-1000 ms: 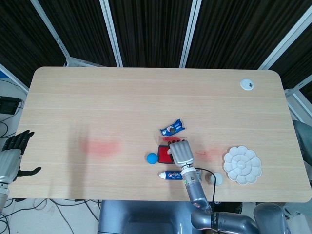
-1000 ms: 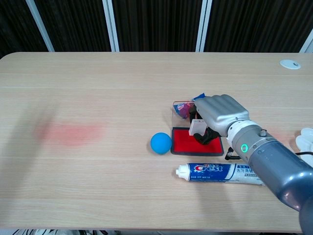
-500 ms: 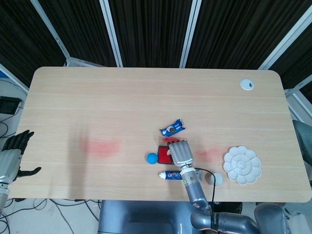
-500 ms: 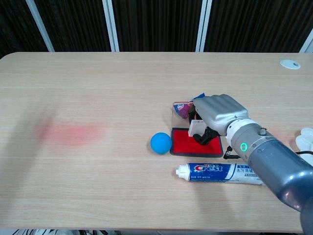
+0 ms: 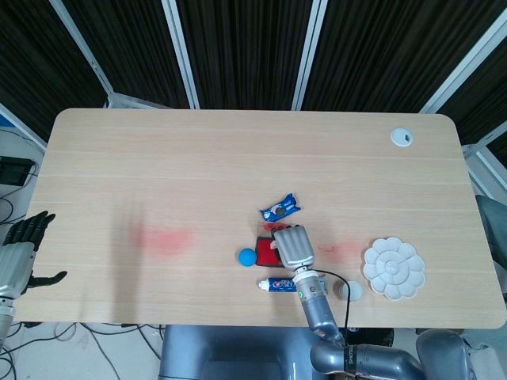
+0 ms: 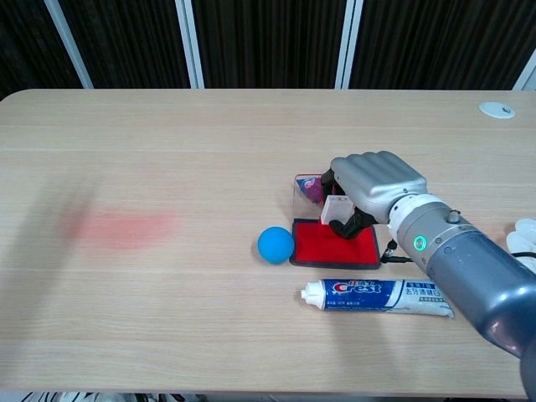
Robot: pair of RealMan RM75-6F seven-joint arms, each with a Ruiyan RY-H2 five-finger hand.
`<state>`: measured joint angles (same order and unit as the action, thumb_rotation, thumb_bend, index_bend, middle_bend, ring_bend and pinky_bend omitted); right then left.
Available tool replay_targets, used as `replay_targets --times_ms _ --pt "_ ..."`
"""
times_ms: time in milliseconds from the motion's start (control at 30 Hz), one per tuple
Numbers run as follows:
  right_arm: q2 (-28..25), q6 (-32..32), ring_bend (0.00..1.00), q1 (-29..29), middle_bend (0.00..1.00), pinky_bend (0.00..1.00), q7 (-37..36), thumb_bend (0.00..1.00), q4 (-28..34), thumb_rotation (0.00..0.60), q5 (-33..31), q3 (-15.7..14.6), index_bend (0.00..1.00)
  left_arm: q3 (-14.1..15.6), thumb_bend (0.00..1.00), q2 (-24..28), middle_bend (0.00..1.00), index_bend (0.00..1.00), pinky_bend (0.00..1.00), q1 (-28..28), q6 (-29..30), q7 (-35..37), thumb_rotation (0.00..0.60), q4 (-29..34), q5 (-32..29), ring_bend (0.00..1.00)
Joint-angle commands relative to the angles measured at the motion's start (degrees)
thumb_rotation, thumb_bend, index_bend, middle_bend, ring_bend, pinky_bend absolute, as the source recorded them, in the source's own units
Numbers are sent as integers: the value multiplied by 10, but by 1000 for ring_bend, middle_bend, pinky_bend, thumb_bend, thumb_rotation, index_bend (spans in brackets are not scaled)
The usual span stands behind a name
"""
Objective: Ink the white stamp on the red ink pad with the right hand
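My right hand (image 6: pixel 377 186) (image 5: pixel 292 246) grips the white stamp (image 6: pixel 336 211) above the far edge of the red ink pad (image 6: pixel 333 245) (image 5: pixel 265 251). In the chest view the stamp's lower face sits just over or at the pad's back edge; whether it touches the pad I cannot tell. The head view hides the stamp under the hand. My left hand (image 5: pixel 20 255) hangs off the table's left edge with its fingers apart and nothing in it.
A blue ball (image 6: pixel 275 244) lies left of the pad. A Crest toothpaste tube (image 6: pixel 378 295) lies in front of it. A blue snack packet (image 5: pixel 280 209) sits behind the pad, a white flower-shaped palette (image 5: pixel 393 267) to the right, and a faint red stain (image 6: pixel 121 228) to the left.
My right hand has lifted and pulled back toward the pad's far edge with the stamp. The pad shifted slightly left. The left hand has not moved.
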<state>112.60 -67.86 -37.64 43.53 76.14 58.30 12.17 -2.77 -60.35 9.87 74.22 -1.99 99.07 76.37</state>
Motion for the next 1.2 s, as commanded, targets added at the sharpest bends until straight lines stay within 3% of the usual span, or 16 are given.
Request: replay_targets --times_ms 33,800,1200 --pt "2 1 555 0 666 569 0 673 -3 600 0 -2 810 0 23 0 0 0 0 0 0 0 600 0 0 0" --pt "22 17 555 8 666 569 -2 674 -36 600 -9 -12 812 0 24 1 0 0 0 1 -3 1 600 1 -2 0" --pt "5 -1 555 7 666 569 -7 674 -9 600 18 -1 812 0 24 0 0 0 0 0 0 0 600 0 0 0"
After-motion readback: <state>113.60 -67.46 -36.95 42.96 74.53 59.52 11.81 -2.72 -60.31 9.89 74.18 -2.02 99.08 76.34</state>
